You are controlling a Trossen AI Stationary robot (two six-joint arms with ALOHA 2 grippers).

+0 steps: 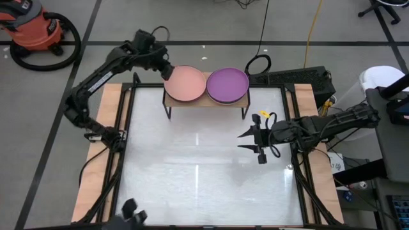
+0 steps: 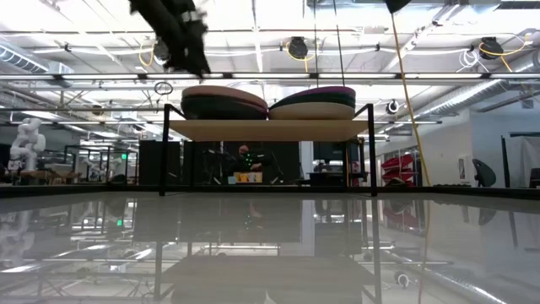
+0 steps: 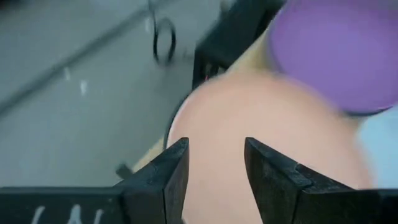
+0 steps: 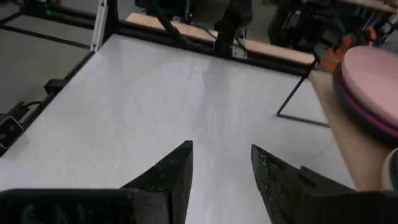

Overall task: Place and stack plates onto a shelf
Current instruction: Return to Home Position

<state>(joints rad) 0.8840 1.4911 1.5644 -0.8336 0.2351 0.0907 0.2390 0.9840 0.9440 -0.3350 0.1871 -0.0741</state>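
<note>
Claws: left claw (image 1: pixel 166 68) hangs with its fingers spread above the outer rim of the salmon plate (image 1: pixel 186 84); right claw (image 1: pixel 250 142) is spread too, holding nothing, high over the table (image 1: pixel 192 185)
Plates: the salmon plate lies just ahead of and below the left claw, topping one stack; the purple plate (image 1: pixel 227 85) tops the stack next to it, on the side away from that claw
Shelf: the shelf (image 1: pixel 204 103) carries both stacks and stands well apart from the right claw
Low view only: layers show, with dark plates under the salmon one and a beige plate (image 2: pixel 314 111) under the purple; from above only the top plates are seen
Right wrist view only: a magenta rim shows in the salmon-topped stack
Edges and room: bare table lies all around the right claw; a black frame and wooden borders run along the table's sides
Surface and room: glossy white top mirroring ceiling lights; grey floor with a red shop vacuum (image 1: pixel 32 29) behind the left claw
</note>
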